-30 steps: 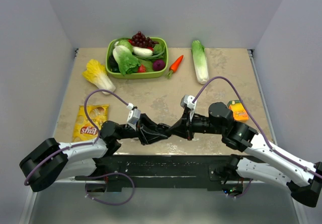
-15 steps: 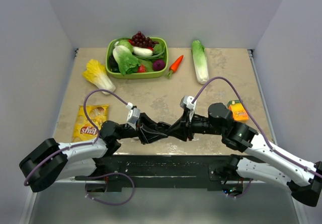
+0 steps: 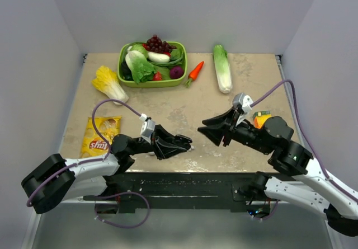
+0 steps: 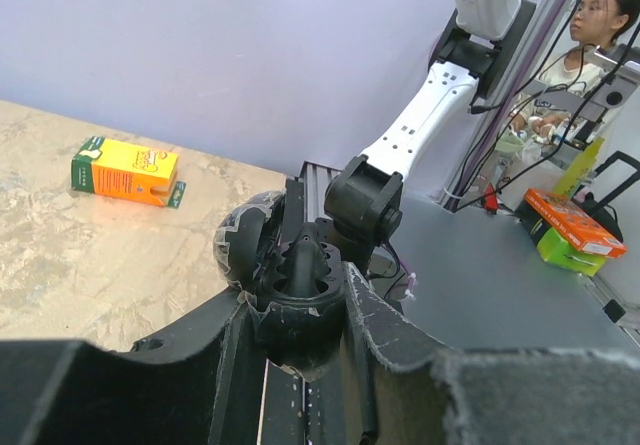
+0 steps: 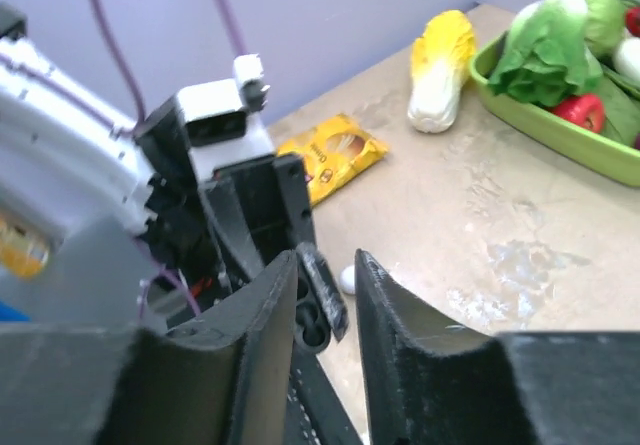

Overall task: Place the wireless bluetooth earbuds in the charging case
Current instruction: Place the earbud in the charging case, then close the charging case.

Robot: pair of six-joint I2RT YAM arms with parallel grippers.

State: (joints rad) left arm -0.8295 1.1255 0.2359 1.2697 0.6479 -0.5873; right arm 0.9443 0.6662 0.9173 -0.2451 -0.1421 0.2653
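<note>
My left gripper (image 3: pixel 186 142) is well above the table near the front edge. It is shut on a small black open case (image 4: pixel 300 290) with round wells and a taped lid (image 5: pixel 322 287), not a white one. A tiny white earbud (image 3: pixel 190 146) lies on the table right by the left fingertips, and it shows in the right wrist view (image 5: pixel 347 278) too. What looks like a second bud lies under the left gripper. My right gripper (image 3: pixel 202 130) is open and empty. It hangs above the table a short way right of the left gripper and points at it (image 5: pixel 325 265).
A green tray (image 3: pixel 120 64) of vegetables stands at the back. A carrot (image 3: pixel 194 73) and a long cabbage (image 3: pixel 222 67) lie right of it, a yellow cabbage (image 3: pixel 109 84) left. A chips bag (image 3: pixel 102 136) lies front left, an orange juice box (image 3: pixel 260 119) under the right arm.
The two grippers were tip to tip near the front middle. The right gripper has pulled back to the right and up, open. The left gripper has stayed put.
</note>
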